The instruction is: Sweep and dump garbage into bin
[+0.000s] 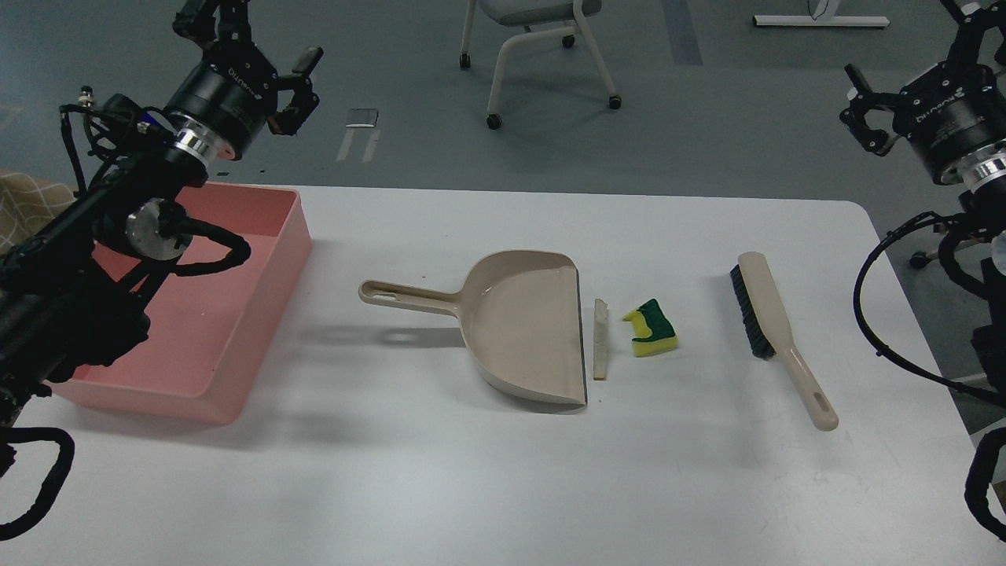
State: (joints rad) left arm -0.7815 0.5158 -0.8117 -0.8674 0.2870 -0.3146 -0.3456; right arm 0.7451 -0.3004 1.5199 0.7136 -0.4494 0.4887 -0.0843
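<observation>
Dustpan: beige long-handled plastic dustpan (525,330) flat on table, open lip facing right toward the scraps, handle pointing left. Looks pre-staged so debris can be pushed straight in.
Garbage: thin whitish-beige wedge strip (601,339) just beside the lip, roughly parallel to it; yellow sponge piece w/ green scouring layer (651,328) just right of the strip, near but apart. Both on the table, not in the pan yet.
Brush: beige hand brush w/ black bristles (774,334) right of sponge, lying diagonal, bristles facing left toward the garbage, handle toward near-right. Handy for the right arm, I'd say.
Bin: large shallow pink plastic tub (259,314) at table's left edge, well apart from dustpan; inside looks empty where visible, part hidden by left arm.
Left gripper (295,86): raised above tub's far corner, holding nothing; fingers appear spread, released.
Right gripper (864,106): raised off table's far-right, holding nothing; fingers spread apart.
Stage: judged as start, nothing swept.
Surface: white table (471,487), rounded corner, matte, faint scuffs.
Room: grey floor; wheeled chair (534,47) beyond table; white desk base far right.
</observation>
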